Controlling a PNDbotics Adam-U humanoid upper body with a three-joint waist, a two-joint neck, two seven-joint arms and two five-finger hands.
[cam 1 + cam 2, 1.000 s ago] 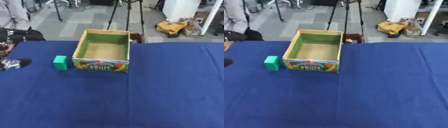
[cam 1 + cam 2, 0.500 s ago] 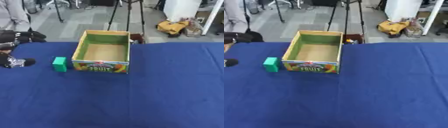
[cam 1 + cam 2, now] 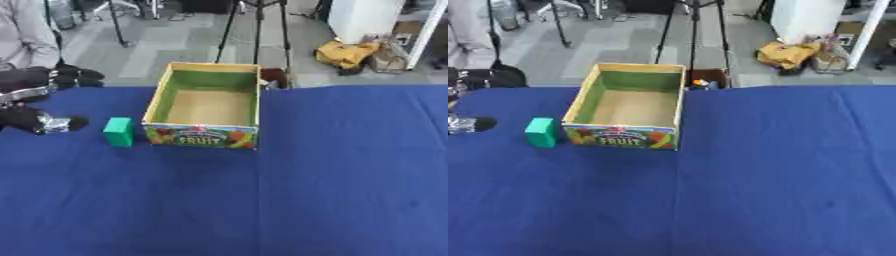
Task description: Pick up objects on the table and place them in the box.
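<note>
— Blue cloth covers the whole table (image 3: 332, 190), and beyond its far edge lies a grey floor with tripod legs (image 3: 258, 30), a yellow bag (image 3: 348, 52) and a white cabinet (image 3: 366, 17). What sits on the cloth?

— An open cardboard box (image 3: 207, 105), left of the middle and toward the far side. Its inner walls are green, its floor plain brown, and the near face carries a fruit picture with the word FRUIT. Nothing lies inside it.

— And the thing to be picked up?

— A small green block (image 3: 119, 131) stands upright on the cloth just beside the box's left near corner, apart from it, with a narrow strip of blue between them.

— Where is the robot's left hand?

— The left hand (image 3: 35, 120) comes in at the left edge, level with the block and well short of it. It is black with a silver part near the fingers. One dark fingertip points toward the block, and the fingers are spread. Nothing shows in its grasp.

— Anything above it?

— The hand's other fingers reach over the table's far left corner, and a person in a light shirt (image 3: 26, 35) stands behind it, touching nothing on the cloth.

— The right hand?

— It shows in neither view.
</note>
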